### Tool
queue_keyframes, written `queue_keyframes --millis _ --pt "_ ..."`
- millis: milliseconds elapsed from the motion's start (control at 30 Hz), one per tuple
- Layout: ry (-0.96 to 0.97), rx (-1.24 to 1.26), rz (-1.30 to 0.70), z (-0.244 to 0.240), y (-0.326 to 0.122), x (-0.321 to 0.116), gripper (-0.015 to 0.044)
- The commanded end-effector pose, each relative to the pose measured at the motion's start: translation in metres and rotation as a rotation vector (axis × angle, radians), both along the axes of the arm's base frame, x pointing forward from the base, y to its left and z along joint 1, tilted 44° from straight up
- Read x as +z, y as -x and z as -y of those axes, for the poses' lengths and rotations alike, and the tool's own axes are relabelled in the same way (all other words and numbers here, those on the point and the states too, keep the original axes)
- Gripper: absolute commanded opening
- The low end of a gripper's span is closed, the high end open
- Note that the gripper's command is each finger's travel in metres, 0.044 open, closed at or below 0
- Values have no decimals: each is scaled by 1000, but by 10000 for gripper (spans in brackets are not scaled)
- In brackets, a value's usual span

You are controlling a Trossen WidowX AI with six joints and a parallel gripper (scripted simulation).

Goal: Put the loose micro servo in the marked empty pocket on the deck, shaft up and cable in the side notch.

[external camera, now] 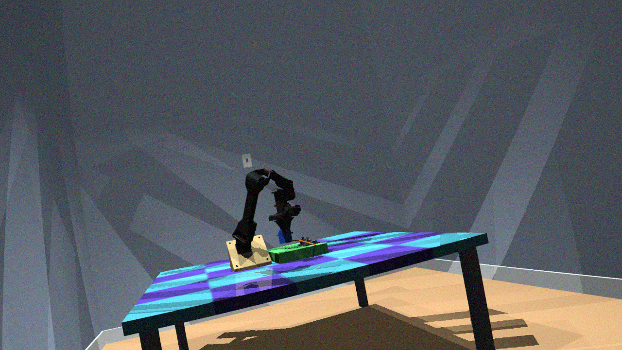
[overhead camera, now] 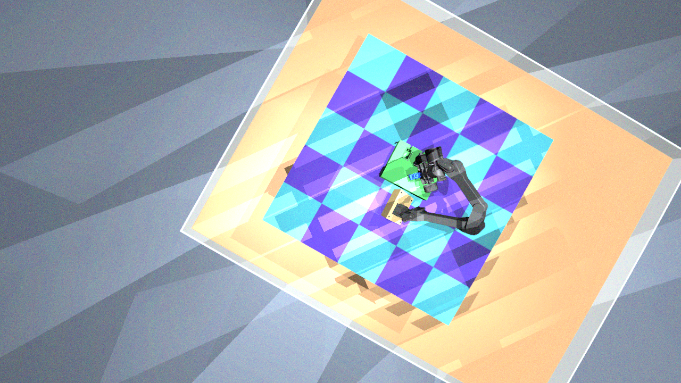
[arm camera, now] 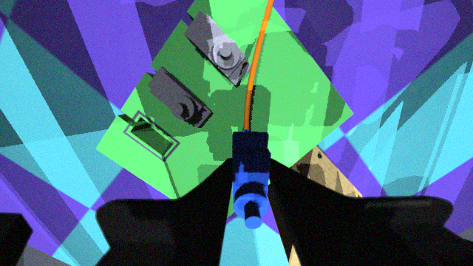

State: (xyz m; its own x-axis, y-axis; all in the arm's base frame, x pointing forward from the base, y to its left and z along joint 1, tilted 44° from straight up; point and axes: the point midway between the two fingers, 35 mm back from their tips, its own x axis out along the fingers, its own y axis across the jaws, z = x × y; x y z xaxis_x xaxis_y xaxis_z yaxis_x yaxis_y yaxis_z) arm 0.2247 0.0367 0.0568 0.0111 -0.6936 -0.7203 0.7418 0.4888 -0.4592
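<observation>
Fingers: the gripper (overhead camera: 418, 175) (external camera: 285, 237) (arm camera: 249, 162) is clamped on the blue micro servo (overhead camera: 412, 176) (external camera: 282, 236) (arm camera: 251, 177), one finger on each side.
Servo: we see it over the green deck (overhead camera: 397, 167) (external camera: 300, 253) (arm camera: 307, 92), outside the pocket, its output shaft facing the wrist camera; in the exterior view it looks raised off the deck.
Cable: the orange cable (external camera: 305, 241) (arm camera: 257, 63) runs from the servo across the deck, away from the notch.
Pocket: the outlined pocket (arm camera: 155, 142) is unfilled, near a deck corner, beside two seated grey servos (arm camera: 222, 52) (arm camera: 179, 97).
Surface: we find a tabletop (overhead camera: 381, 271) (external camera: 348, 274) (arm camera: 22, 85) checked in cyan and purple, crossed by hard-edged light and shadow, on dark legs (external camera: 476, 295).
Mount: the arm stands on a pale wood-coloured base (overhead camera: 390, 204) (external camera: 262, 250) (arm camera: 334, 177) near the deck.
Floor: warm orange-tan (overhead camera: 595, 190) (external camera: 543, 300), with a broad dark shadow beneath the table.
Walls: blue-grey walls (overhead camera: 95, 142) (external camera: 348, 87), streaked with paler angular bands; a small light plate (external camera: 246, 160) sits on one.
Skirting: a pale grey band (overhead camera: 538, 68) (external camera: 582, 286) edges the floor.
</observation>
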Motion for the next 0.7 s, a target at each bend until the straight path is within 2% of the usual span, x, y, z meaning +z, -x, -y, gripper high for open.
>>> queue_keyframes --millis 0,500,667 --pt "-6 -4 4 -13 -1 -12 0" --pt "-10 -4 5 -67 -2 -62 0" --pt "-9 20 -18 -69 -2 -65 0"
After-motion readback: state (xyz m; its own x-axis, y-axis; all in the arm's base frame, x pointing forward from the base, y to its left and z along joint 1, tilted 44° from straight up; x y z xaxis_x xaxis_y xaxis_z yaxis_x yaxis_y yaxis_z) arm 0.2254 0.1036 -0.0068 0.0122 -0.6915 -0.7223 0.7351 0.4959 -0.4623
